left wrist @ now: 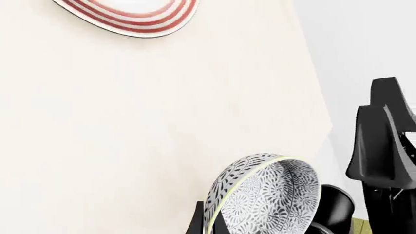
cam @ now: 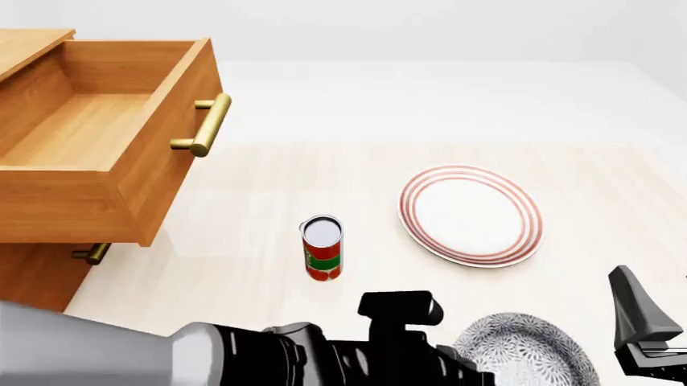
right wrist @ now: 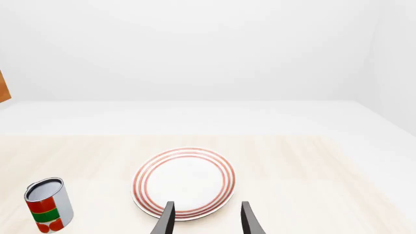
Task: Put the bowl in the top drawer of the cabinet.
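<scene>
The bowl (cam: 528, 354), white with a dark floral pattern, is at the near right of the table, just past the end of my left arm. In the left wrist view the bowl (left wrist: 270, 197) stands on edge close up, and my left gripper (left wrist: 209, 225) is shut on its rim with a dark finger on each side. The top drawer (cam: 108, 137) of the cabinet (cam: 38, 277) is pulled out and holds nothing, its brass handle (cam: 204, 125) facing the table. My right gripper (right wrist: 206, 219) is open with nothing between its fingers, near the bowl's right side.
A flat white plate (cam: 472, 213) with red rings lies right of centre. A red and green can (cam: 322, 249) stands upright between the drawer and the plate. A lower drawer handle (cam: 92, 253) shows under the open drawer. The right arm's gripper (left wrist: 383, 136) crosses the left wrist view.
</scene>
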Tool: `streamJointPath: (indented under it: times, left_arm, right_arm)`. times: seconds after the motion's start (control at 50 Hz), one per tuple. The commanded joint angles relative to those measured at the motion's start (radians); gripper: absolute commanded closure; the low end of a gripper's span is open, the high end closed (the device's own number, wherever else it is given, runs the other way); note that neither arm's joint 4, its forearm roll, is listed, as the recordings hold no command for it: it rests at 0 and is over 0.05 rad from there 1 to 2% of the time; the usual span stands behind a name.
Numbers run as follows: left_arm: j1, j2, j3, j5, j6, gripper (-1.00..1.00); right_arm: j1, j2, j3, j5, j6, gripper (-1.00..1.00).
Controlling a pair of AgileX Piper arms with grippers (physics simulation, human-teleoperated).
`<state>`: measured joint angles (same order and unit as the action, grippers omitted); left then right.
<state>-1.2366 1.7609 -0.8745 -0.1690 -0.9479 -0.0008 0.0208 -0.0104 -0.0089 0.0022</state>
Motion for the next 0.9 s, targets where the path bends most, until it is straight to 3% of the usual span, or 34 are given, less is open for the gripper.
streamJointPath:
  times: [0.02,0.9]
  left_arm:
    - [0.043,-0.068,-0.024,0.067,0.025,1.00]
    - [0.150,-0.289,-0.241,0.446,0.075,1.00]
  right_arm:
    - [0.000,0.000,0.000,0.000,0.000,-1.00]
    - [0.000,0.000,0.000,0.000,0.000,-1.00]
